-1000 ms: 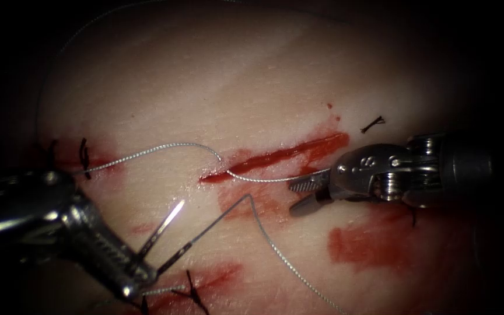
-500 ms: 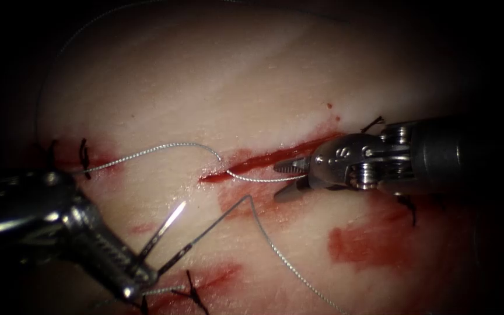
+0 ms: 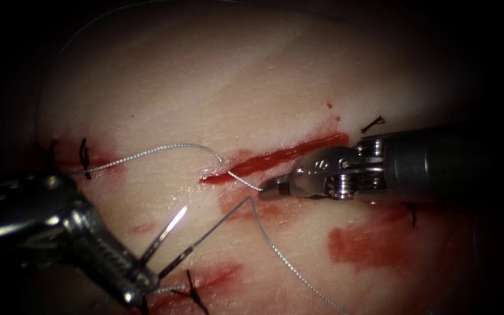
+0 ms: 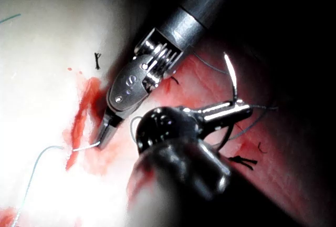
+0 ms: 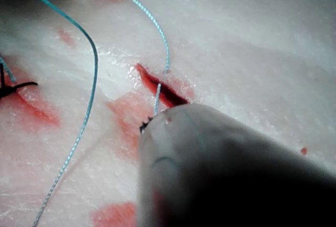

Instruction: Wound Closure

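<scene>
The cut runs as a red slit across the middle of the tissue. My left tool, at the lower left, is shut on the curved needle near its mid-curve. The needle is out of the tissue with its bright tip up. Thread runs from a stitch on the left, arcs to the cut's left end and ends in my right tool, which is shut on it just below the cut. The same grip is seen from close by, with the right tool holding the thread. The left tool holds the needle.
Dark knots with cut thread ends sit at the left, at the front and right of the cut. Red fluid stains the tissue below the right tool. A thread strand trails from the needle's tail to the front edge.
My right tool moved left along the cut with jaws open, then shut on the thread near the cut's left end. The left tool and needle barely moved.
</scene>
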Robot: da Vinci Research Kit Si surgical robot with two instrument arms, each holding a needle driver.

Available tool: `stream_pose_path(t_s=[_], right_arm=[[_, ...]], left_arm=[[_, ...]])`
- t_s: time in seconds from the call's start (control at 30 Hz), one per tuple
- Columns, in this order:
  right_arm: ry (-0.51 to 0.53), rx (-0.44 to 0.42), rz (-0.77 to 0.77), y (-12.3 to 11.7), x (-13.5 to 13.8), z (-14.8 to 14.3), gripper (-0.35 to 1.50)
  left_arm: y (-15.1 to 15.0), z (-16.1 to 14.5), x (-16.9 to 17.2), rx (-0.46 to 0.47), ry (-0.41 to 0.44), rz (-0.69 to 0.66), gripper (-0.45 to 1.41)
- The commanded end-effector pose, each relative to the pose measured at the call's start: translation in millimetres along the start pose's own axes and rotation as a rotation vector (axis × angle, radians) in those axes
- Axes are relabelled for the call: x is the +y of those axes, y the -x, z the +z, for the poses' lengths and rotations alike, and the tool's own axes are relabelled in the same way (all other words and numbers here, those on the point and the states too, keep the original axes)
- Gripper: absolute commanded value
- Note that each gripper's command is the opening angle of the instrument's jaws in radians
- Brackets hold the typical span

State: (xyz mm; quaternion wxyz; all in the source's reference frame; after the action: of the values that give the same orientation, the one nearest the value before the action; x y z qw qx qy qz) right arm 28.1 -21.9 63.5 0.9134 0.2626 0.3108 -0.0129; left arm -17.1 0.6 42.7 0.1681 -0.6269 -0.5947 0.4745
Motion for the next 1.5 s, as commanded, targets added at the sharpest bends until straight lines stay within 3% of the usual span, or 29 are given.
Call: stream_pose_path(t_s=[0.03,0.2,0.33,0.5,0.53,0.6,0.67,0.83,1.1,1.33,1.4,1.43,1.47,1.5], right_arm=[[0.007,0.004,-0.003,-0.7,0.3,0.1,-0.35],[0.023,0.008,0.010,-0.4,0.5,-0.9,-0.35],[0.046,0.017,0.069,1.4,1.4,-3.3,-0.35],[0.106,-0.023,0.133,7.6,3.3,-8.6,-0.35],[0.126,-0.064,0.146,10.2,4.0,-10.6,-0.35],[0.137,-0.098,0.159,12.6,4.5,-12.1,-0.35],[0.153,-0.146,0.202,17.7,5.3,-15.1,-0.35],[0.176,-0.177,0.274,23.3,5.8,-18.8,-0.35],[0.176,-0.171,0.328,25.4,5.5,-20.1,-0.35],[0.202,-0.258,0.370,30.2,5.2,-22.6,-0.35],[0.230,-0.254,0.370,29.8,5.3,-22.7,0.39],[0.246,-0.248,0.371,29.4,5.3,-22.8,0.68],[0.272,-0.241,0.356,28.6,5.2,-22.9,0.88],[0.288,-0.237,0.348,27.9,5.1,-23.1,0.90]], left_arm=[[0.3,0.1,-0.6,0.000,0.000,-0.001,-0.45],[0.3,0.1,-0.6,0.000,0.000,-0.001,-0.45],[0.3,0.1,-0.6,0.000,0.000,-0.001,-0.45],[0.3,0.2,-0.5,-0.001,0.001,-0.001,-0.45],[0.3,0.2,-0.5,-0.001,0.001,-0.001,-0.45],[0.3,0.2,-0.6,-0.001,0.001,-0.001,-0.45],[0.3,0.2,-0.6,-0.001,0.001,-0.001,-0.45],[0.3,0.2,-0.5,-0.001,0.001,-0.001,-0.45],[0.3,0.2,-0.6,-0.004,0.002,-0.002,-0.45],[0.4,0.2,-0.5,-0.005,0.002,-0.002,-0.45],[0.4,0.2,-0.5,-0.007,0.003,-0.002,-0.45],[0.4,0.3,-0.5,-0.007,0.003,-0.002,-0.45],[0.4,0.2,-0.5,-0.007,0.003,-0.002,-0.45],[0.4,0.2,-0.5,-0.006,0.002,-0.003,-0.45]])
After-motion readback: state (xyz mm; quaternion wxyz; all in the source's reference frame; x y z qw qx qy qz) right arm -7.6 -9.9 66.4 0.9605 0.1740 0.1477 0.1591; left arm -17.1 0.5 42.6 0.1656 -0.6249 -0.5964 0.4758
